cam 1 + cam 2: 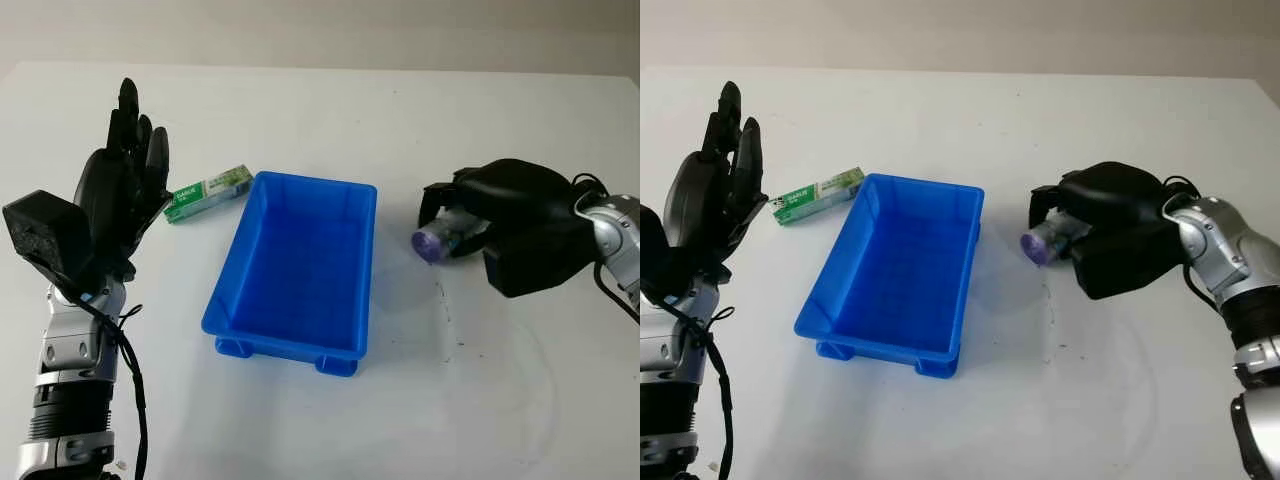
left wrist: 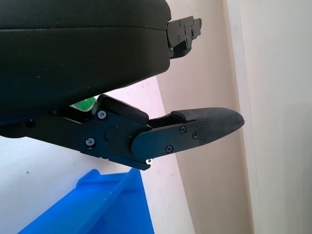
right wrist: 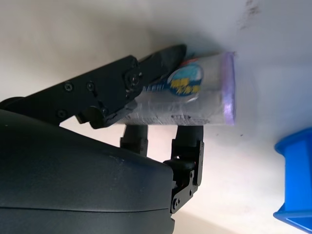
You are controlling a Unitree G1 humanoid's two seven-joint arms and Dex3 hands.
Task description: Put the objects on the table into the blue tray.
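One white table (image 1: 330,420) is carrying everything we are inspecting. Near its middle we are finding the blue tray (image 1: 290,335), sitting flat on the surface with nothing inside it.

To the right of the tray we are recording the right hand (image 1: 500,215), low over the table and reaching toward the tray. Its fingers (image 3: 146,73) are clamped on a purple-capped roll (image 1: 440,240). The roll is lying on its side within the hand, with its purple end pointing toward the tray and protruding past the fingertips. In the right wrist view we are seeing one finger pressing along one side of the roll and two fingers closing on the opposite side, with a blue and white label between them. We cannot tell whether the roll is touching the table or lifted just clear of it. The roll is sitting near the tray's right wall but apart from it.

At the far left we are noting the left hand (image 1: 120,190), raised upright above the table, open and holding nothing.

Between that hand and the tray's far left corner we are finding a green and white box (image 1: 208,193), lying flat on the table. It is just beside the left hand's fingers as seen from the head camera, and close to the tray rim without touching it.
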